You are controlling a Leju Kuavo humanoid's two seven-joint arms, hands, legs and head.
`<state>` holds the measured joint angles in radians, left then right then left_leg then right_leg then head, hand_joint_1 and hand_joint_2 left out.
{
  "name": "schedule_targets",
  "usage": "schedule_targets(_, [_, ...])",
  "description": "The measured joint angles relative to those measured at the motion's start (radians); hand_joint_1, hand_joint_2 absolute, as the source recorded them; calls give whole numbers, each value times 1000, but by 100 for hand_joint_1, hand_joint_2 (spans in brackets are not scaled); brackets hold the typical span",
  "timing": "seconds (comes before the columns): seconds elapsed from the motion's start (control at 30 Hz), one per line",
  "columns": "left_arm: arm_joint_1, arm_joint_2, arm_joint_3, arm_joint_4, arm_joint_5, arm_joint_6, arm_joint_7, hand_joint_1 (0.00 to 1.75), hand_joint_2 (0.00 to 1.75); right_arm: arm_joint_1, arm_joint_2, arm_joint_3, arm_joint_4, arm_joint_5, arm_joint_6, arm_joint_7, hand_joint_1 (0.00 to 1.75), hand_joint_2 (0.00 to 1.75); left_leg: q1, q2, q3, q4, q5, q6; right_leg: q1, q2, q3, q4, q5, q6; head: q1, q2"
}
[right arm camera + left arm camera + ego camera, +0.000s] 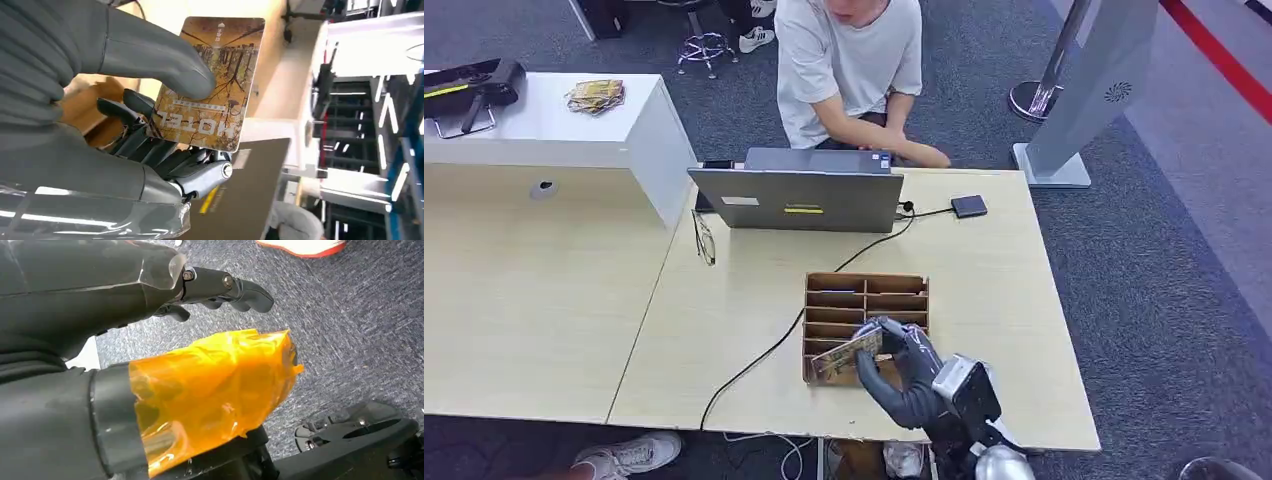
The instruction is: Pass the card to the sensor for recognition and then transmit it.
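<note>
A brown card (846, 352) printed with bare trees and the word HOTEL is pinched between the thumb and fingers of my right hand (904, 375). It hangs just over the near end of the wooden slotted card box (864, 290). In the right wrist view the card (215, 80) stands clear, with the thumb of my right hand (125, 65) pressed on its face. A small black sensor pad (969, 206) lies flat at the far side of the table, wired by a cable. My left hand (125, 280) hangs over grey carpet and holds nothing; orange tape (215, 385) wraps its thumb.
An open grey laptop (799, 200) stands at the far table edge, with a person (849, 60) seated behind it. Glasses (704, 238) lie left of the laptop. A black cable (764, 355) crosses the table. A white counter (554, 120) carries more cards (596, 95).
</note>
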<state>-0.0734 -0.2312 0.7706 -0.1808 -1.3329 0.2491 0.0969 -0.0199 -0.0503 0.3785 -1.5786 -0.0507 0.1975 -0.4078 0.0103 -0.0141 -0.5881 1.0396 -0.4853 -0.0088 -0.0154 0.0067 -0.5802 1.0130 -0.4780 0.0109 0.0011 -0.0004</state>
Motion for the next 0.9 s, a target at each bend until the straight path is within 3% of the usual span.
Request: schedule_targets(0.9, [0,0,3,0,3,12,0,0,0,48,-56,-148,129,-42,29,7,175,175,0,0,0,0,0,0,0,0,0,0,0,0,0,0])
